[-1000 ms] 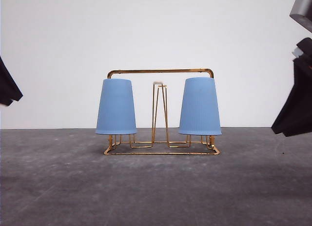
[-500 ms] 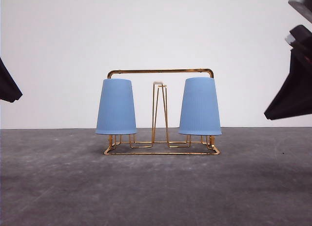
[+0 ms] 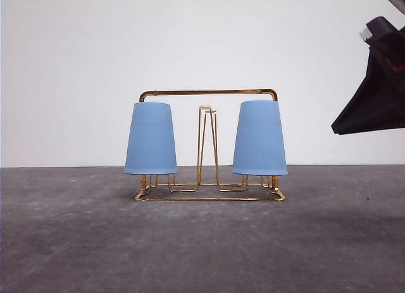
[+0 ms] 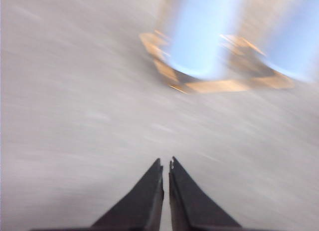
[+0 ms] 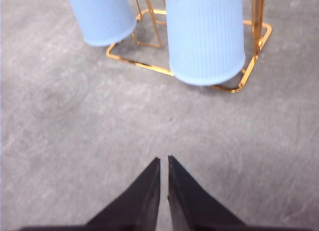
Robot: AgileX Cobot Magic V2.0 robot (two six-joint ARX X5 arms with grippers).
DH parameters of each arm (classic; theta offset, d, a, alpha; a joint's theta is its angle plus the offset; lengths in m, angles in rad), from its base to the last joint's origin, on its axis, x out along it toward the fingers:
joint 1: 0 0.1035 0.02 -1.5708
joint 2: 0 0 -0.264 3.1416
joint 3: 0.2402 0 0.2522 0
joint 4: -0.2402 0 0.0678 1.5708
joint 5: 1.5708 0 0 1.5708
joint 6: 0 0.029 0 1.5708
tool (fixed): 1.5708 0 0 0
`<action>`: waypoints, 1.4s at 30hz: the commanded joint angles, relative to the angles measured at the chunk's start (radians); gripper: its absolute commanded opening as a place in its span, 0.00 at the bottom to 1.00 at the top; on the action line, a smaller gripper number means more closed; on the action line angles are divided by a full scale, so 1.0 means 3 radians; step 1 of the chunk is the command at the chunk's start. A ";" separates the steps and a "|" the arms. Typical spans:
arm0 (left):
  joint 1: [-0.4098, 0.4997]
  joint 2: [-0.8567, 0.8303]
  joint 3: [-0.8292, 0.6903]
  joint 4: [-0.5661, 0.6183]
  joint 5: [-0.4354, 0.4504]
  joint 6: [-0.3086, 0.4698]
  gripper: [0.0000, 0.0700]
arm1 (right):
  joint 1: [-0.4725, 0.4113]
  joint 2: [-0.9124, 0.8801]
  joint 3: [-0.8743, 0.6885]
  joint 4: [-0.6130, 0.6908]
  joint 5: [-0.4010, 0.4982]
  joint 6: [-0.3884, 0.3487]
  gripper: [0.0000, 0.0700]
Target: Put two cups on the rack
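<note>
Two light blue ribbed plastic cups (image 3: 150,138) (image 3: 259,138) sit inverted on the gold wire rack (image 3: 209,93); left fingers (image 4: 165,167) and right fingers (image 5: 164,163) are pressed together, empty.

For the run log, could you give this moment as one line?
cups: inverted on rack | left gripper: shut | right gripper: shut

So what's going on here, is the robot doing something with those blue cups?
Nothing is being handled right now. Both blue cups sit upside down over the outer prongs of the gold wire rack, with the middle prongs bare. The right gripper is shut and empty above the grey table, short of the rack. The left gripper is shut and empty too.
</note>
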 commanded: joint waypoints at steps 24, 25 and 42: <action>0.0604 -0.0891 -0.0441 -0.0035 -0.0351 0.0429 0.00 | 0.0017 0.0011 0.0031 0.0251 0.0000 0.0006 0.04; 0.0604 -0.0892 -0.0441 -0.0036 -0.0351 0.0429 0.00 | 0.0017 0.0011 0.0031 0.0251 0.0000 0.0006 0.04; 0.0604 -0.0892 -0.0441 -0.0034 -0.0351 0.0429 0.00 | -0.0209 -0.0603 -0.0044 -0.0455 0.0179 -0.0562 0.04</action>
